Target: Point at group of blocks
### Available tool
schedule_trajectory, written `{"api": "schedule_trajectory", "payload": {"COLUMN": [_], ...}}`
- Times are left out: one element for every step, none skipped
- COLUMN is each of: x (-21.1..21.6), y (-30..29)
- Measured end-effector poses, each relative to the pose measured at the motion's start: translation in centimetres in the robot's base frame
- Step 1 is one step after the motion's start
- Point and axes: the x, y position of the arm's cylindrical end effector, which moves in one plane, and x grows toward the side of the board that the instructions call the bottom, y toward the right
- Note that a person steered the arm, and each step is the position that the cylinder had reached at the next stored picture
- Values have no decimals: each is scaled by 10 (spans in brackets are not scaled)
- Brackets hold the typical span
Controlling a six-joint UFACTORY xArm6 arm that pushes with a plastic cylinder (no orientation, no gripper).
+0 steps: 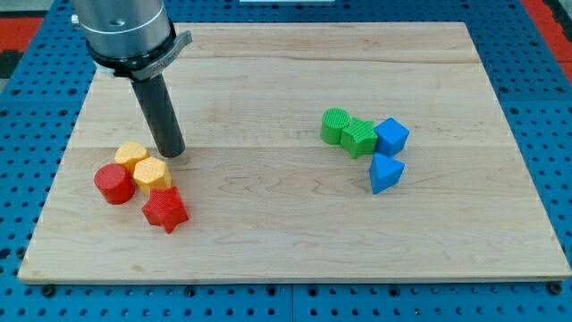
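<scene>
Nearest us, red star block [164, 209] fronts the warm-coloured group; our bare tip [173, 153], grasping nothing, stands just beyond its yellow hexagonal block [151, 173].

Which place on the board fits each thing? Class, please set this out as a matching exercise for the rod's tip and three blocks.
Things:
1. my tip
2. red star block
3. blue triangular block
4. green round block

Places:
A. lowest of the right cluster
B. leftmost of the right cluster
C. just above the left cluster
D. lowest of the left cluster

Pairs: 1-C, 2-D, 3-A, 4-B
</scene>
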Motion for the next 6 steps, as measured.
{"api": "schedule_trajectory", "payload": {"x": [0, -1, -5, -4, 29, 35], "y": [0, 15, 14, 68, 139, 196]}}
